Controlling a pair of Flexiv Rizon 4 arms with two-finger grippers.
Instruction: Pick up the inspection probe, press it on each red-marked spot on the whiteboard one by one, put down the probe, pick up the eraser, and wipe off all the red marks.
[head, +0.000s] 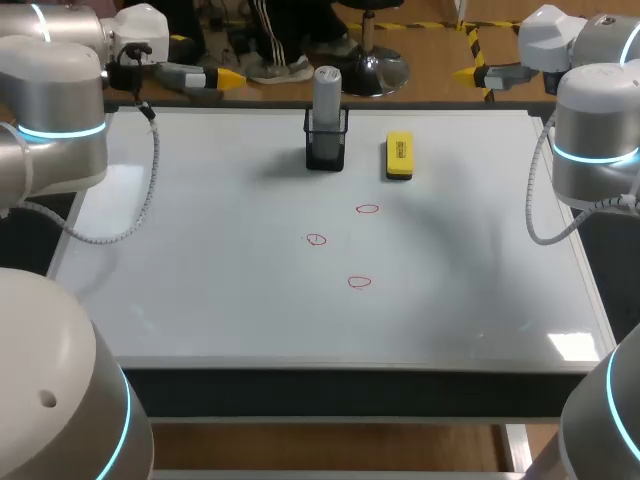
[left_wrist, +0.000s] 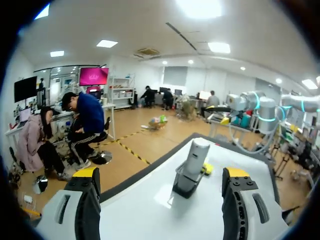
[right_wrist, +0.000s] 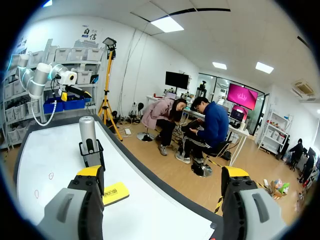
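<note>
Left gripper and right gripper are wide, empty. A skewed grasp on the grey cylindrical probe could topple its black wire holder.

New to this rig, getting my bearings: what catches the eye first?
Three red marks dot the middle of the whiteboard. Near its far edge a grey probe stands upright in a black holder, a yellow eraser just right of it. The left gripper and right gripper are open and empty.
</note>
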